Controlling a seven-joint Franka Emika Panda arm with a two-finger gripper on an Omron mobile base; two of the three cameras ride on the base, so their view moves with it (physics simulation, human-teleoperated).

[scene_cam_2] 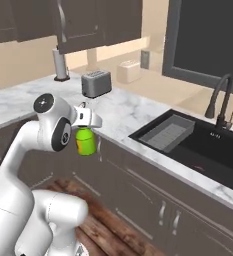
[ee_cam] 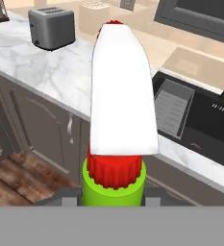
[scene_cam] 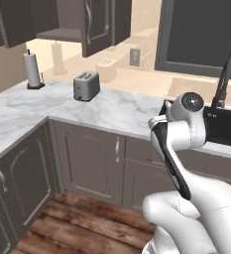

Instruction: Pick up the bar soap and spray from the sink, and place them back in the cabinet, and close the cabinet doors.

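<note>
One spray (scene_cam_2: 86, 141) hangs at the centre left of the right base view, in front of the marble surface (scene_cam_2: 119, 112), grasped by the fingers (ee_cam: 112, 194). In the hand view its red-and-white nozzle stands in the middle. At the right lies the sink (scene_cam_2: 208, 145); a toaster (scene_cam_2: 96, 83) stands above.

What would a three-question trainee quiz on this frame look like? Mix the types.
1. True or false: the spray is held in the gripper, off the counter.
2. What stands nearest the paper towel roll? A) toaster B) kettle C) bowl
3. Fill in: the grey tray lies in the ____.

Key: 1 true. 2 A, the toaster. 3 sink.
</note>
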